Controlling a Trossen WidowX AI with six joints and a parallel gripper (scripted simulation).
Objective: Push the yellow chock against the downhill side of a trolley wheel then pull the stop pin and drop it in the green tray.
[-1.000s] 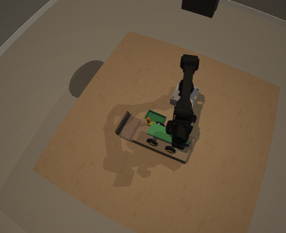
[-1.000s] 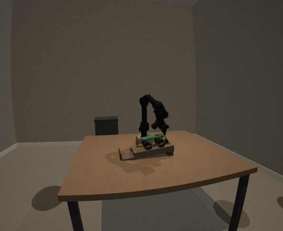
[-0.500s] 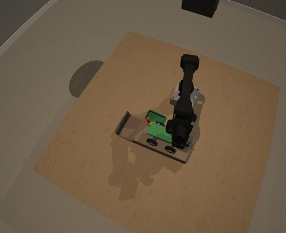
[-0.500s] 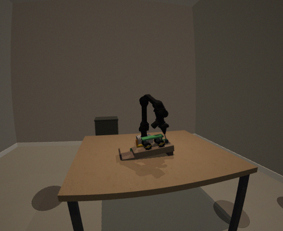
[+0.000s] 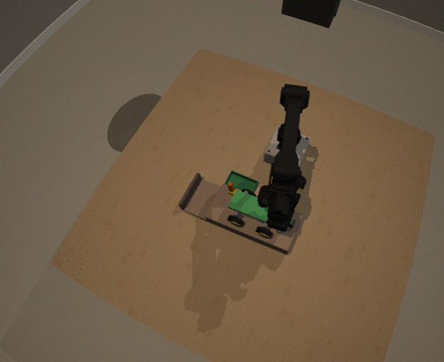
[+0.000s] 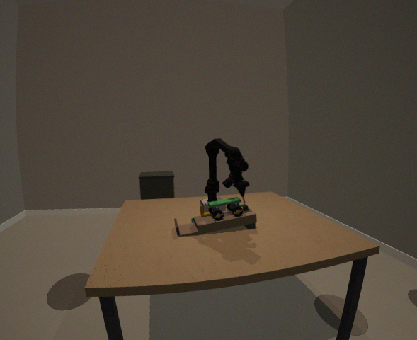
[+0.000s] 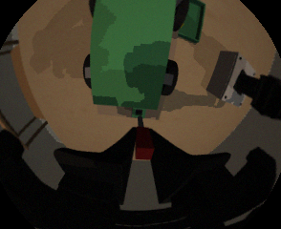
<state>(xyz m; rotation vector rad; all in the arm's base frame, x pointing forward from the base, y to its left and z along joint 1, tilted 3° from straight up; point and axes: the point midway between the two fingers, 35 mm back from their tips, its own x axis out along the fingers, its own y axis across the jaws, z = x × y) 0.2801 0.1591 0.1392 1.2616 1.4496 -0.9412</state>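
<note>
The red-headed stop pin (image 7: 143,147) is held in the narrowed gripper (image 5: 280,222) (image 6: 243,202) (image 7: 140,130), above the green socket (image 5: 292,221) (image 6: 243,207) (image 7: 139,113) at the uphill end of the trolley (image 5: 247,204) (image 6: 224,202) (image 7: 131,43). It should be drawn straight along its shaft, with sideways swing avoided until its tip is surely free.

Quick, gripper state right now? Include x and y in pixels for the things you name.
Gripper (image 5: 281,228) (image 6: 244,202) (image 7: 140,130): closed, holding the red-headed stop pin (image 7: 144,149) between its jaws.

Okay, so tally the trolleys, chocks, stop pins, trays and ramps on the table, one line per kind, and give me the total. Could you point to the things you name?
Trolley (image 5: 249,206) (image 6: 224,202) (image 7: 131,48): 1
Yellow chock (image 5: 231,187) (image 6: 202,210): 1
Red-headed stop pin (image 7: 144,144): 1
Green tray (image 5: 243,182) (image 6: 192,220) (image 7: 190,21): 1
Ramp (image 5: 214,187) (image 6: 226,222) (image 7: 109,110): 1
Total: 5
</note>
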